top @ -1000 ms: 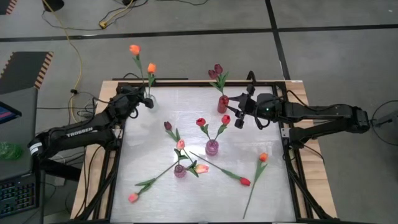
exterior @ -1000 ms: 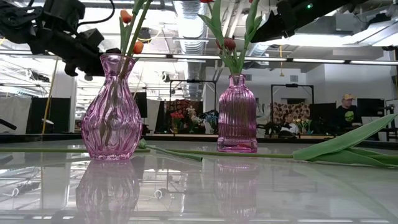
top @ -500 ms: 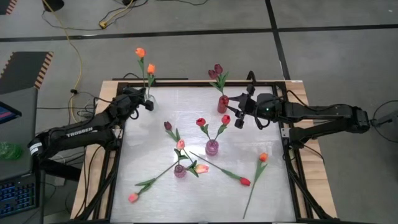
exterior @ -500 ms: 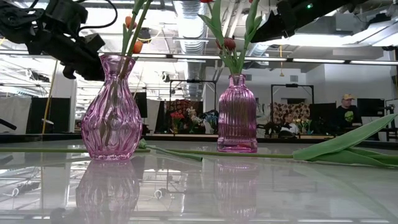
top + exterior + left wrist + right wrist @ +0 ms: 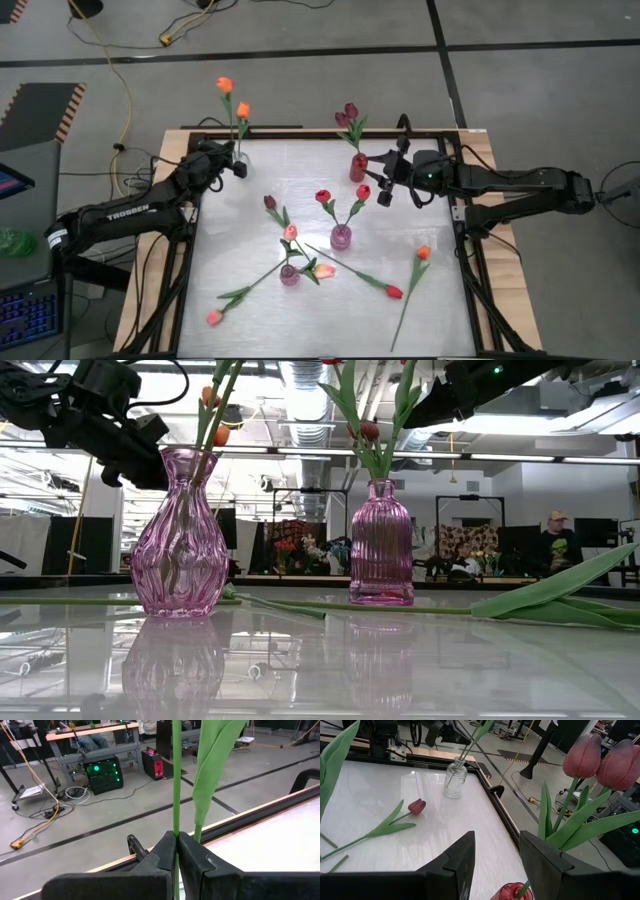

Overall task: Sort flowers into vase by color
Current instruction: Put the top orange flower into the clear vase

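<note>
My left gripper [image 5: 240, 167] is at the table's far left corner, shut on the stem of a tall orange tulip [image 5: 224, 85]. A second orange tulip [image 5: 243, 110] stands beside it. In the right wrist view two stems rise from a clear glass vase [image 5: 454, 779]. My right gripper [image 5: 385, 182] hangs open and empty beside a red vase [image 5: 358, 167] holding maroon tulips [image 5: 348, 114]. A pink vase [image 5: 341, 237] holds two red tulips, and another pink vase [image 5: 290, 275] holds pink ones. Loose maroon [image 5: 269, 202], red [image 5: 394, 292], orange [image 5: 423, 253] and pink [image 5: 214, 317] tulips lie on the table. My left gripper pinches the orange tulip's thin green stem [image 5: 176, 827] between its two fingers, below the leaf [image 5: 215, 765]. The fingers come nearly level from the table's near left and lie across the stem. The stem stands upright, head high above the fingers; its lower end is hidden by the gripper.
The table's black frame rail [image 5: 330, 131] runs along the far edge behind both grippers. Loose stems and leaves cross the middle and near half of the table [image 5: 250, 330]. In the low view, people sit in the room behind [image 5: 556, 540].
My left gripper has tipped slightly. The tall orange tulip's head has swung a little toward the table's right and near side, while its stem stays between the fingers. The right arm has kept still.
</note>
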You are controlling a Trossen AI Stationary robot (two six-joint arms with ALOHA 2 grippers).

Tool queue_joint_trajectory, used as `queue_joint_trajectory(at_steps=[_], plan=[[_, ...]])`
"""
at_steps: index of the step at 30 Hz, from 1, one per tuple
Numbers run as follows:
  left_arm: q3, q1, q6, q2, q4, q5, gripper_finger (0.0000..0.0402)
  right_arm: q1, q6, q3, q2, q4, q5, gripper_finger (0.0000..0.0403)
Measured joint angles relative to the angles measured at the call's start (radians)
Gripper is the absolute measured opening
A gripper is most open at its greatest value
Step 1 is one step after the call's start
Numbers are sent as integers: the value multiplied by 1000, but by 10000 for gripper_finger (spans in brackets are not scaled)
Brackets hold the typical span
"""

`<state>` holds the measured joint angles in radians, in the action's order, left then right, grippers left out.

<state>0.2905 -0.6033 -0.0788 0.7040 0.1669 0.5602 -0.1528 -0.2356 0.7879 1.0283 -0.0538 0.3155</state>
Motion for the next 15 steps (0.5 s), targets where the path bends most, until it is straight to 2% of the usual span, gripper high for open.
queue_joint_trajectory(at_steps=[8,15], plan=[[7,0,-36,0,-93,-2,0,0,0,0,0,0,0,179],[8,0,-47,0,-110,-4,0,0,0,0,0,0,0,179]])
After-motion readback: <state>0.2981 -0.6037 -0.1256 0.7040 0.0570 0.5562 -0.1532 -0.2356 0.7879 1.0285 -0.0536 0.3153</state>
